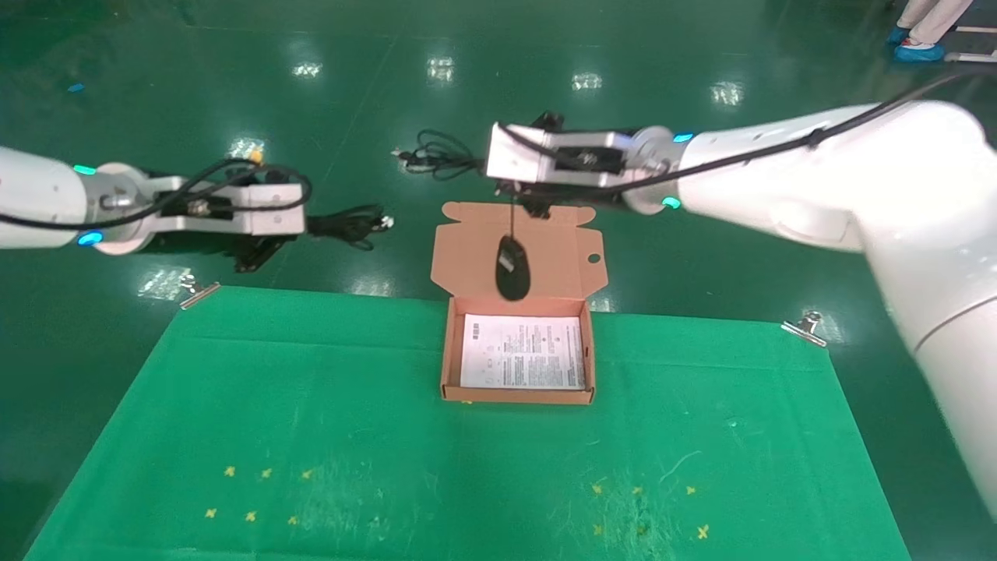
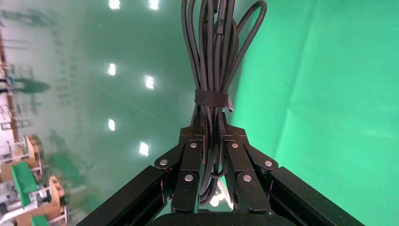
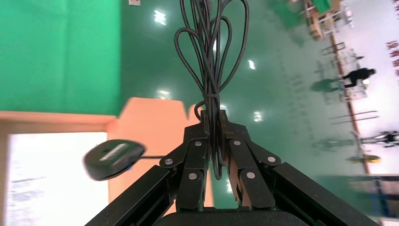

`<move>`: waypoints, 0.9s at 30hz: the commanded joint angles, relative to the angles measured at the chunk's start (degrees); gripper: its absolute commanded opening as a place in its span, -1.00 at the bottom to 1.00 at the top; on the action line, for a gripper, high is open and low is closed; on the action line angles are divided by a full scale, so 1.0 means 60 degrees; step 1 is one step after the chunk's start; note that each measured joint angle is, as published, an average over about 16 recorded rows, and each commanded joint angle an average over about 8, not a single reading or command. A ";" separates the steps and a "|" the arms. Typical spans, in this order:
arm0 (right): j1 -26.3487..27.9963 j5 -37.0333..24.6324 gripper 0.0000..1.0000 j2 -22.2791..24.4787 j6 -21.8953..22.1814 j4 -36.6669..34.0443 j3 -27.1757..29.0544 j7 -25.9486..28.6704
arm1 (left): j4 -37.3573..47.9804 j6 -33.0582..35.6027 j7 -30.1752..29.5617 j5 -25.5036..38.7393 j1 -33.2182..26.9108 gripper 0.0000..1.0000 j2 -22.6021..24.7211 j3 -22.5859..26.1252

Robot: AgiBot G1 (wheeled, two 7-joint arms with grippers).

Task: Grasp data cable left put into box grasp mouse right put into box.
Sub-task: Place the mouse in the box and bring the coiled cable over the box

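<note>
Mouse (image 1: 513, 268) dangles over box (image 1: 517, 396) | right end effector (image 3: 214, 123) pinches cord

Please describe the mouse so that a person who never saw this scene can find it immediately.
Find the orange box at the far edge of the green cloth. Above it the right gripper holds a bundled cord, and the mouse dangles from it before the raised lid. It is the only solid black oval; the data cable is looped wire.

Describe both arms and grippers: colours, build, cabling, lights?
Both arms: glossy white shells, silver wrist blocks, cyan indicator lights, black cables running outside. The left gripper and right gripper are matte black linkage fingers with silver rivets.
</note>
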 commanded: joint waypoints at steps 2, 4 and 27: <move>-0.0206 0.0194 -1.00 -0.0050 0.0072 -0.0001 -0.0273 0.0045 | -0.0212 0.0184 -0.0431 0.0328 0.0113 -1.00 -0.0157 0.0121; -0.0323 0.0367 -1.00 -0.0067 0.0170 0.0042 -0.0541 0.0152 | -0.0353 0.0338 -0.0687 0.0553 0.0141 -1.00 -0.0286 0.0189; -0.1059 0.2456 -1.00 -0.0097 0.1682 -0.0053 -0.3752 0.1845 | -0.1379 0.1138 -0.1958 0.1477 0.0201 -1.00 -0.0948 0.0388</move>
